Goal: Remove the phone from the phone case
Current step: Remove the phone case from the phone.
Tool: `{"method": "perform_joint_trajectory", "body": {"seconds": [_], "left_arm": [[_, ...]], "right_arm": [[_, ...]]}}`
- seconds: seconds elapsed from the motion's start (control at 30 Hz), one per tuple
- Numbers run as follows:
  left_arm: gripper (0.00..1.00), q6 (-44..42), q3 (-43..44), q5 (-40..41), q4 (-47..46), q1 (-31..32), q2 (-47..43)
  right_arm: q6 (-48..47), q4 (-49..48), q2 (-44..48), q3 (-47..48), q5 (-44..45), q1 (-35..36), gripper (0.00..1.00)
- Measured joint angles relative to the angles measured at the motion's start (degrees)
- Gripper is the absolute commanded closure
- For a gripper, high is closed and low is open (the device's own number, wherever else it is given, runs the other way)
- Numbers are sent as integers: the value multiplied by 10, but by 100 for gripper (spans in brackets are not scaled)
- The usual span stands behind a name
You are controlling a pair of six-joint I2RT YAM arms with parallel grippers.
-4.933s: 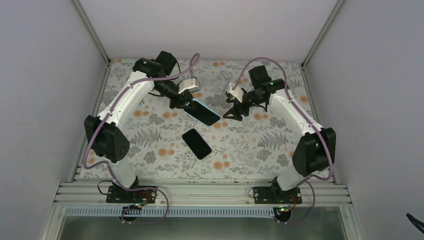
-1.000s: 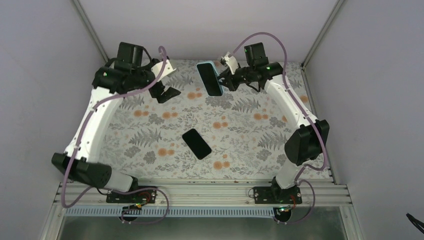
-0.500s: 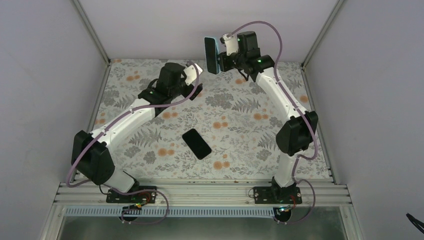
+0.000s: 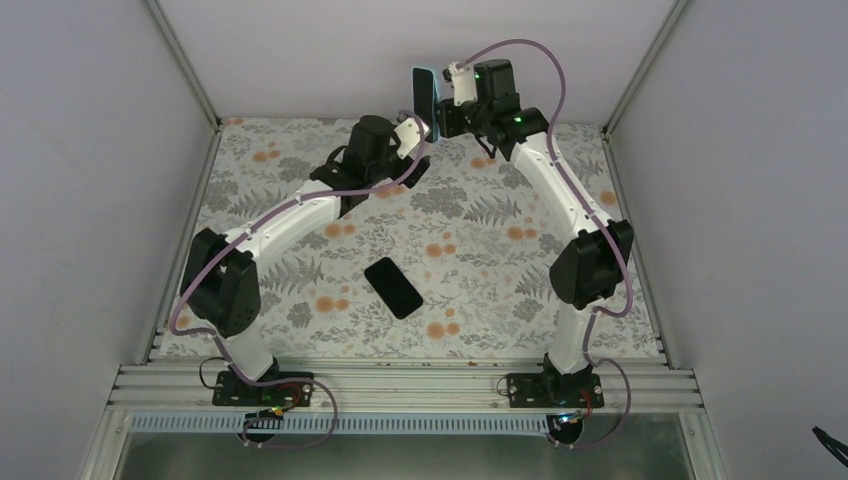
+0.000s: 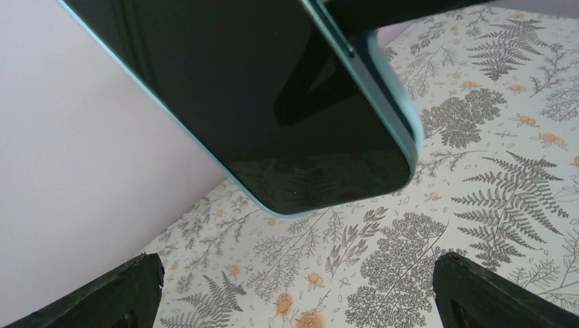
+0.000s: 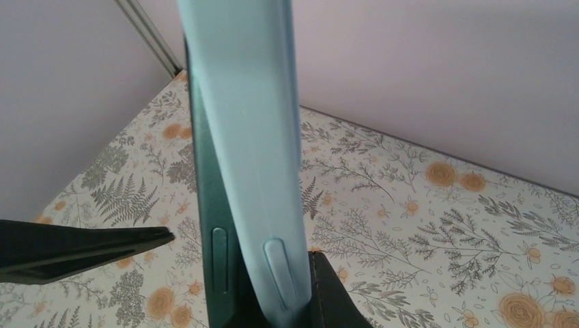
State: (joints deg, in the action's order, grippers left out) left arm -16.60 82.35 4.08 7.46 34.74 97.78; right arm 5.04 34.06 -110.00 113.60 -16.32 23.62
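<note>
Closing in, the left gripper [image 5: 300, 290], fingers spread, has moved up beside the pale-blue phone case [image 4: 423, 92], which the right gripper [image 4: 441, 108] pinches upright near the back wall [image 4: 330, 60].

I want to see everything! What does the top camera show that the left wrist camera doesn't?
Only the top camera shows both whole arms, the right gripper holding the phone case up in the air at the far end, and a black phone lying flat on the table. Only the left wrist camera shows the case's shiny black screen up close and the left gripper, its fingertips spread wide apart. Both show the pale-blue case and the flowery table.
</note>
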Motion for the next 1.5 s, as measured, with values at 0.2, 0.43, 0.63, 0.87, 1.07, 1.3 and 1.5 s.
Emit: {"method": "perform_joint_trajectory", "body": {"seconds": [0.2,0.43,0.63,0.87,1.07,1.3,1.5], "left_arm": [[4,19,19,0,-1,0,20],[5,38,37,0,-5,3,20],[5,44,49,5,-15,9,21],[7,51,50,33,-23,10,26],[13,57,52,96,-37,22,32],[21,-8,-3,244,-161,57,30],[40,-116,-75,313,-316,60,29]], "right_arm": [[7,-2,0,4,-4,0,97],[9,-2,0,4,-11,0,97],[9,-2,0,4,-12,1,97],[9,-3,0,4,-14,4,97],[10,-18,0,4,-15,4,97],[11,-53,8,-12,-17,8,97],[11,-59,28,-48,-44,8,97]]}}
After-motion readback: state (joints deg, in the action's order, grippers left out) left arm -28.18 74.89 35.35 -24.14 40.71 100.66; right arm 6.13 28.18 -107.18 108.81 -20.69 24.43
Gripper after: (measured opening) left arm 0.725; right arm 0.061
